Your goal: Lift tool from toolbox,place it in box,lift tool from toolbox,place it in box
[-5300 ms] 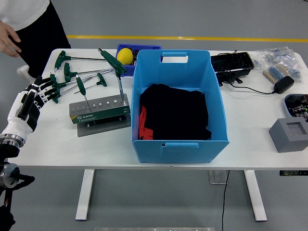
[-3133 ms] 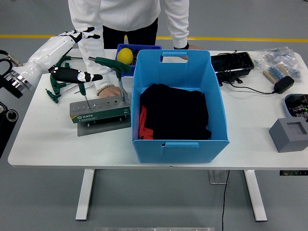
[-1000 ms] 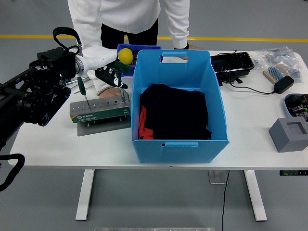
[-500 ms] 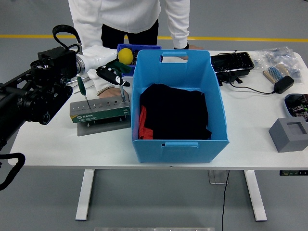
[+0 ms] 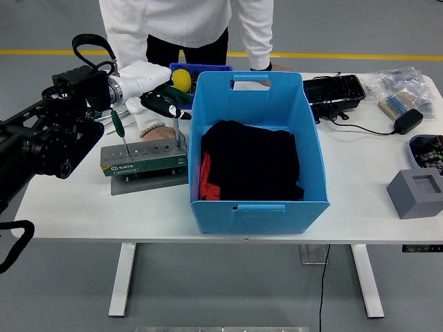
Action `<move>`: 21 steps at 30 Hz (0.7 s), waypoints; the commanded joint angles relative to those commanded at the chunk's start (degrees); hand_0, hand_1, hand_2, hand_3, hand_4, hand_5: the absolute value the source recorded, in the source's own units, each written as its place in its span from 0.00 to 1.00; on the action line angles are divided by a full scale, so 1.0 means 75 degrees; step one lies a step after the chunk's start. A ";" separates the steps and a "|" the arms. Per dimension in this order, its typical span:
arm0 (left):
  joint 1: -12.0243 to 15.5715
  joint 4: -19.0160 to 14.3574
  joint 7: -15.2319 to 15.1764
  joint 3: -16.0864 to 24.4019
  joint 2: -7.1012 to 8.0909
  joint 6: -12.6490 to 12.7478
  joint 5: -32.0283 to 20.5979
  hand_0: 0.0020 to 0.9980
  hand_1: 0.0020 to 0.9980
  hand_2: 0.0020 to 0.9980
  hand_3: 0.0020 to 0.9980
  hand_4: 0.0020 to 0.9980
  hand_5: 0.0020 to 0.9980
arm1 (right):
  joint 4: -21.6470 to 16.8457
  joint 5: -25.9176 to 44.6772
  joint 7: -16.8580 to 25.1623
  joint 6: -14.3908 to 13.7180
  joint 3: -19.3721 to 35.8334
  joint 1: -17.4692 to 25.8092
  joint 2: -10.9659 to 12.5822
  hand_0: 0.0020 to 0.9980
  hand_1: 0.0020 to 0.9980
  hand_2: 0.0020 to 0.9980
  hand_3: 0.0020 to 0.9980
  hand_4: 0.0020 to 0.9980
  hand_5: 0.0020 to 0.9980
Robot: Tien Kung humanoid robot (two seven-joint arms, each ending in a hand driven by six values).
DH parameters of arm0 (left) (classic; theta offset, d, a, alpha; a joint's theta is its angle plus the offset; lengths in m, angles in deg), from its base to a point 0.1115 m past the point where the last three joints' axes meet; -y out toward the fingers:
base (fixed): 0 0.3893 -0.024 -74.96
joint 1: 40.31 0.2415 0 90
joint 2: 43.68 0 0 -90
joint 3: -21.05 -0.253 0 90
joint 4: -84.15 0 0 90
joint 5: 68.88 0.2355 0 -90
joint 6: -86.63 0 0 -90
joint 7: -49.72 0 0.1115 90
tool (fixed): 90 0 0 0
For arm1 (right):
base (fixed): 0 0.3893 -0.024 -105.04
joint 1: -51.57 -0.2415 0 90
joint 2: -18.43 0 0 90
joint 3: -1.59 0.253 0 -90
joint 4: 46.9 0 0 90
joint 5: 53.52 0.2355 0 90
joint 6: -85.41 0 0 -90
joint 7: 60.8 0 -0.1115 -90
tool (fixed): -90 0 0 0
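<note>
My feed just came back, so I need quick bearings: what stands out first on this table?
The big blue box at the table's centre, with dark cloth in it. Left of it, the robot's left hand grips a green-handled T-wrench still standing in the grey tool holder. A person in white stands at the far side, one hand resting on the table behind the holder.

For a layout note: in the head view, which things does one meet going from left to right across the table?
Tool stand → blue box → black tray → black adapter → grey block.
</note>
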State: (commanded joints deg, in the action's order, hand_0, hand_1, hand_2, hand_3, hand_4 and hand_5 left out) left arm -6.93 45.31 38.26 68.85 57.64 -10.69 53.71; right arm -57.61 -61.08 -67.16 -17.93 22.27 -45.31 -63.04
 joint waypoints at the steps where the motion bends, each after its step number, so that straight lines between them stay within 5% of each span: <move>1: -0.0008 -0.0017 -0.0035 0.0015 0.0015 0.0067 -0.0019 0.09 0.00 0.00 0.02 1.00 0.75 | 0.0001 -0.0008 -0.0002 0.0000 0.0005 0.0001 -0.0001 0.65 0.64 0.71 0.58 0.82 0.68; 13: -0.0144 -0.0264 -0.0326 0.0153 0.0164 0.0522 -0.0191 0.08 0.00 0.00 0.01 1.00 0.66 | 0.0007 -0.0014 -0.0002 -0.0003 0.0015 0.0014 -0.0006 0.65 0.64 0.71 0.58 0.82 0.68; 21: -0.0331 -0.0506 -0.0362 0.0255 0.0305 0.0485 -0.0301 0.08 0.00 0.00 0.01 0.97 0.62 | 0.0009 -0.0080 -0.0019 -0.0003 0.0063 0.0033 -0.0013 0.65 0.64 0.72 0.58 0.82 0.68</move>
State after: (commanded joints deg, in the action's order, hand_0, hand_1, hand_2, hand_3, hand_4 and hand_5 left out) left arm -9.42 41.52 35.54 70.76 59.93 -7.05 51.45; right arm -57.55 -61.68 -67.30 -17.96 22.74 -45.06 -63.14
